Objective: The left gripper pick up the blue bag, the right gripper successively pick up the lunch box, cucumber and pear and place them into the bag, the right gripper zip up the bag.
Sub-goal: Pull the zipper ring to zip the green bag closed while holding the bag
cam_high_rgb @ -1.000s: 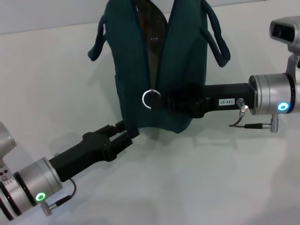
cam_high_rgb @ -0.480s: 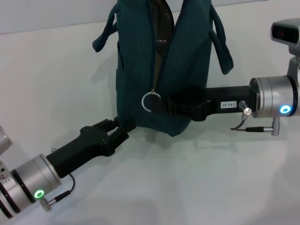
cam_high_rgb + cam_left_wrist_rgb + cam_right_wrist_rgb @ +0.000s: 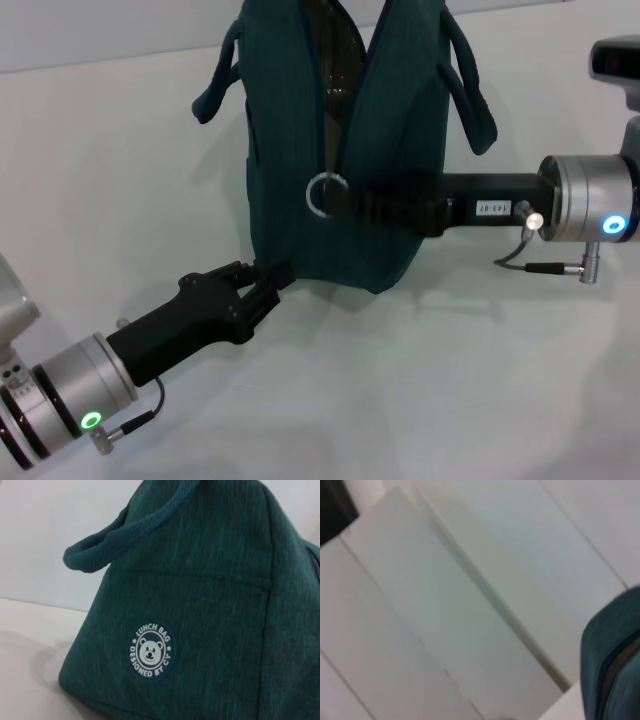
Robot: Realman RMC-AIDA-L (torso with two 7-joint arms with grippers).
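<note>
- Head view: the left arm reaches from the lower left, stretched diagonally up over the white worktop (image 3: 420, 390), and its left gripper (image 3: 268, 283) is closing on the lower left corner of the blue bag (image 3: 390, 170).
- The bag stands upright in the middle, its upper part still unzipped, with loop handles (image 3: 470, 95) hanging at both sides.
- The right arm comes in horizontally from the right, and the right gripper (image 3: 352, 203) is closed at the front of the bag, holding the metal ring pull (image 3: 325, 194).
- Left wrist view: the bag's side with the round white logo (image 3: 151, 652) fills the frame.
</note>
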